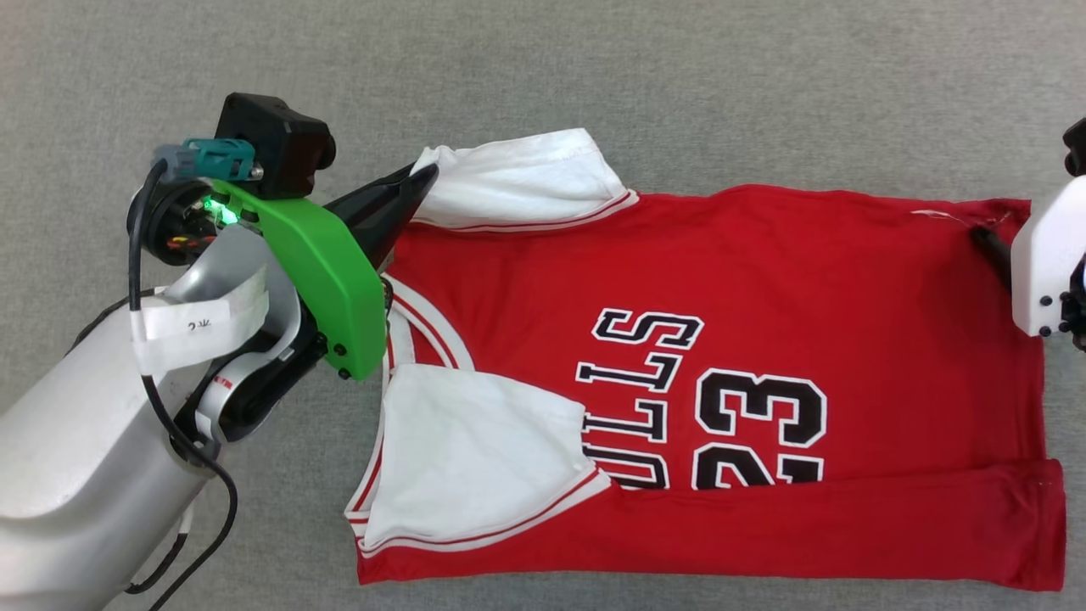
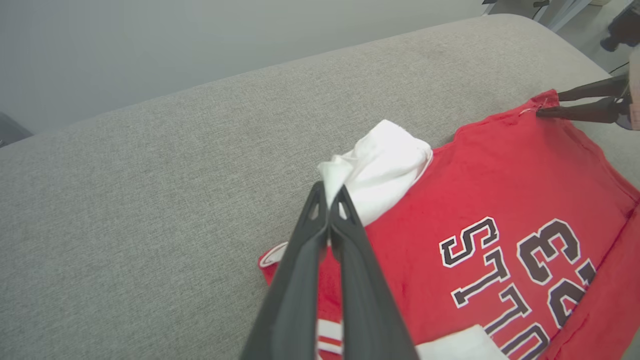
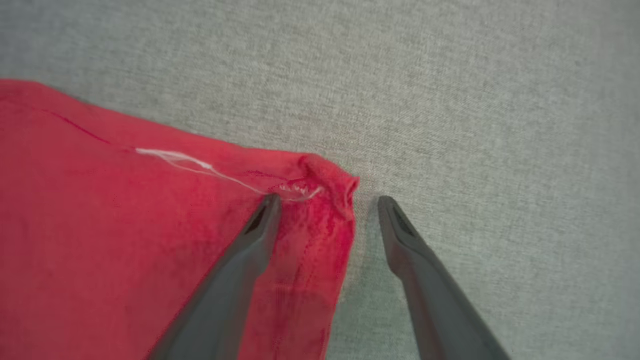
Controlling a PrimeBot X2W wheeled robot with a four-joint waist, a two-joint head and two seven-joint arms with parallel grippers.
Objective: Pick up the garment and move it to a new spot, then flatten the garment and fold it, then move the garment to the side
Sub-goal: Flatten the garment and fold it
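The garment [image 1: 764, 280], a red jersey with white sleeves and black "BULLS 23" print, lies spread on the grey cloth surface [image 1: 594, 76]. Its near long edge is folded over the print, and the near sleeve [image 1: 475, 450] lies flat on top. My left gripper [image 1: 422, 176] is shut on the tip of the far white sleeve [image 2: 385, 165], and my left fingers [image 2: 320, 235] press together there. My right gripper [image 3: 327, 201] is open at the far hem corner [image 3: 330, 182]. One right finger [image 3: 250, 240] rests on the red cloth and the other stands on the grey surface beside it.
The grey padded surface [image 2: 150, 200] reaches well beyond the garment to the far side and the left. Its rounded far edge [image 2: 300, 60] shows in the left wrist view, with a pale wall behind. My left forearm [image 1: 102, 424] and its cable fill the lower left of the head view.
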